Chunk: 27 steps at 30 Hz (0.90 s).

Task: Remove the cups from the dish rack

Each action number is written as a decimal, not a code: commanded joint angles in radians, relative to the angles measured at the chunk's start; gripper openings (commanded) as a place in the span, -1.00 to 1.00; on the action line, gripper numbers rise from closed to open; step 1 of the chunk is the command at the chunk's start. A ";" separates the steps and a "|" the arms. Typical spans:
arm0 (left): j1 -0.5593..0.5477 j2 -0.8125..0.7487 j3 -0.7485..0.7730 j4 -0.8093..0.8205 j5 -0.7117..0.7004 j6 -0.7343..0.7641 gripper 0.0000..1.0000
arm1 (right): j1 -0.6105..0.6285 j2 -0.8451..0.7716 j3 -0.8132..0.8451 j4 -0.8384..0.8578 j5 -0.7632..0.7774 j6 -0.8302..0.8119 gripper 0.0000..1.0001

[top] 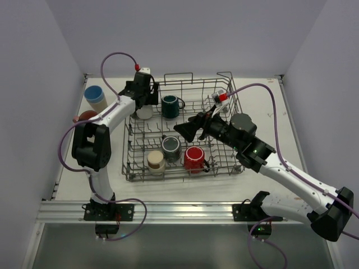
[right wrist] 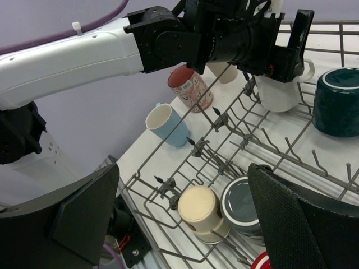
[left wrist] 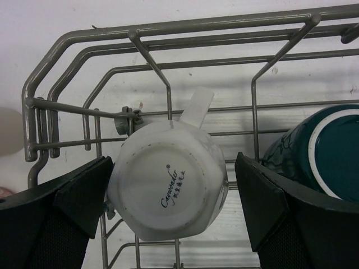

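Grasp step, seemingly: left pincer (left wrist: 175, 196) spread around inverted white cup (left wrist: 162, 179) far-left in dish rack (left wrist: 185, 25); next probably: close, lift past tines (left wrist: 160, 73); right pincer (top: 189, 128) spread.

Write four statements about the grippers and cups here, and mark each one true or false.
1. The left gripper is open, with a finger on either side of the white mug. True.
2. The teal mug lies on the table outside the dish rack. False: it sits inside the rack, near the far side.
3. The right gripper is shut on the red mug. False: it is open over the rack and holds nothing.
4. A light blue cup stands on the table outside the rack, on the left arm's side. True.
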 commanded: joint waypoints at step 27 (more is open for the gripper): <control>0.030 -0.197 -0.044 0.126 0.041 0.000 -0.38 | 0.006 0.114 0.048 0.105 -0.128 0.084 0.98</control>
